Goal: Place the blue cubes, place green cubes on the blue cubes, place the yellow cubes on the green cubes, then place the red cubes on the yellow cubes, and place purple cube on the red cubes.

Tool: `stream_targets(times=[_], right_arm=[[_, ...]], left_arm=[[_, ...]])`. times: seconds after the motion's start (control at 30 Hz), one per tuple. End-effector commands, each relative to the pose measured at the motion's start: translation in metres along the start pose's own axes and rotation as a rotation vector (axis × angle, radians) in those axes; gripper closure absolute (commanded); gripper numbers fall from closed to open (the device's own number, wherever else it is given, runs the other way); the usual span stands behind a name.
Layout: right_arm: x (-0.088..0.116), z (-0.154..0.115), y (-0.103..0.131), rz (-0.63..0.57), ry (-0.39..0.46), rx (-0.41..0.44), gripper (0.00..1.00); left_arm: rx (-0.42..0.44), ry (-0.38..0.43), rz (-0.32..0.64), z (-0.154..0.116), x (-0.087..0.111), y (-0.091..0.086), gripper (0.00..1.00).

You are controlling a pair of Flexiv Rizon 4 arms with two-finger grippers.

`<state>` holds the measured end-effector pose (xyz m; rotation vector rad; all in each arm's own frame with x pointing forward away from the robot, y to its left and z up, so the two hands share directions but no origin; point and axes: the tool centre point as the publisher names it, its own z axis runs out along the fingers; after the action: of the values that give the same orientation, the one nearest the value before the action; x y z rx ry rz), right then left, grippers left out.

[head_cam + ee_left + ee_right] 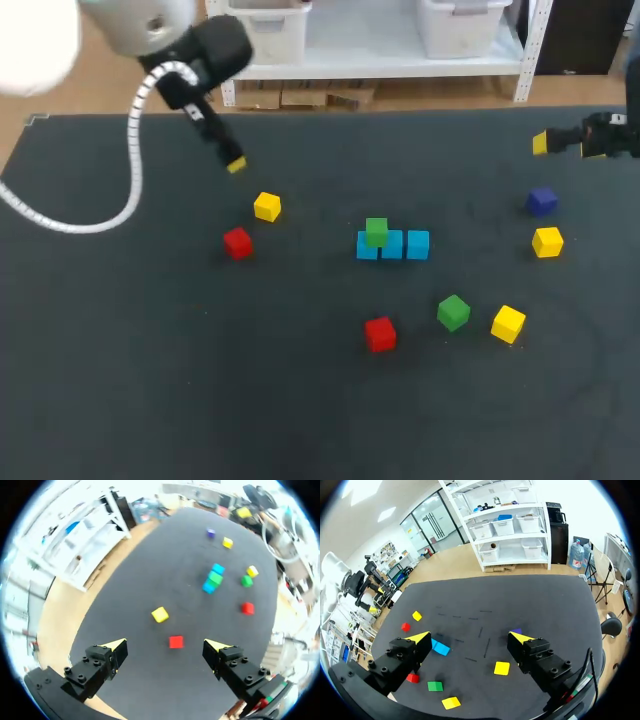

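A row of blue cubes (405, 245) lies mid-table with one green cube (376, 232) on its left part. Loose on the mat are a green cube (453, 312), yellow cubes (267, 207) (547, 242) (508, 323), red cubes (237, 242) (380, 334) and a purple cube (541, 201). My left gripper (235, 165) hangs open and empty above the far left, over a red cube (175, 641) and a yellow cube (160, 614). My right gripper (540, 143) stands open and empty at the far right, above the purple cube (517, 630) and a yellow cube (501, 668).
The dark mat (150, 380) covers the whole table. A white coiled cable (130, 150) hangs from my left arm over the table's left part.
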<state>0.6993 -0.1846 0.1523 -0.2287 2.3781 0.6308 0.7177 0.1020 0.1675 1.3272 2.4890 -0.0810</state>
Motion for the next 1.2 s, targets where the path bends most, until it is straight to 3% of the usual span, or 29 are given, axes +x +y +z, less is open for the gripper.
stream_targets(times=[0.03,0.13,0.37,0.87,1.2], right_arm=[[0.000,0.001,-0.001,-0.001,-0.001,-0.003,0.00],[0.000,0.001,-0.001,-0.001,-0.001,-0.003,0.00],[0.000,0.001,-0.001,-0.001,-0.001,-0.003,0.00],[0.000,0.001,-0.001,-0.001,-0.001,-0.003,0.00],[0.000,0.001,-0.001,-0.001,-0.001,-0.003,0.00]], left_arm=[[-0.106,-0.241,-0.146,0.001,0.013,0.010,0.00],[-0.143,-0.247,-0.160,0.005,0.010,0.020,0.00],[-0.132,-0.308,-0.197,0.012,0.002,0.034,0.00],[-0.225,-0.355,-0.270,-0.015,0.010,0.073,0.00],[-0.206,-0.372,-0.284,-0.017,0.014,0.073,0.00]])
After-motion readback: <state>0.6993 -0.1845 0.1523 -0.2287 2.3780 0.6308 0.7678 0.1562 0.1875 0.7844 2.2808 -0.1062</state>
